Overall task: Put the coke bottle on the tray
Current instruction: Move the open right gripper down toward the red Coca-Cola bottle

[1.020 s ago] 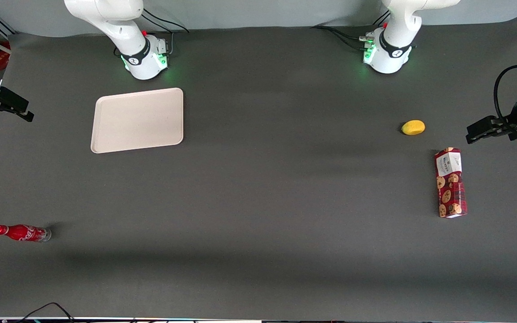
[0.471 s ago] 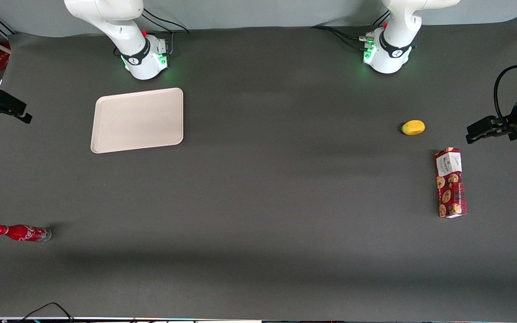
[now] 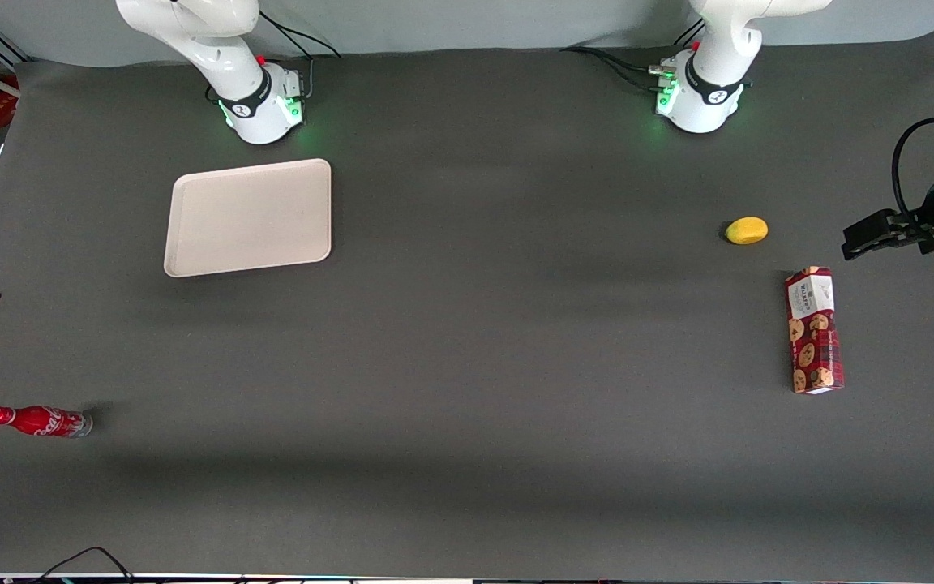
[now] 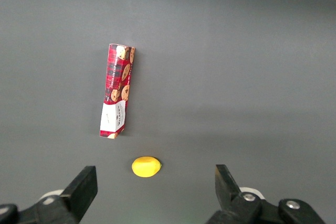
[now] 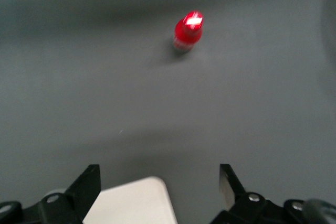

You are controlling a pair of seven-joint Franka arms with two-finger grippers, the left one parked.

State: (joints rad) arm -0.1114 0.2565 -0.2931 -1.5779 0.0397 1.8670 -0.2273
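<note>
small slim red coke bottle upright near the dark table's working-arm end, bare mat all around, flat beige tray well apart, farther from the camera, black gripper fingers spread wide, empty, high above the tray corner

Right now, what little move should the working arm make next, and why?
Probably carry the tool nearer the front camera and lower it over the coke bottle. The bottle stands untouched on the table, apart from the bare tray. The tool is open, holds nothing, and hangs high at the table's edge with the bottle's cap well ahead of it.
</note>
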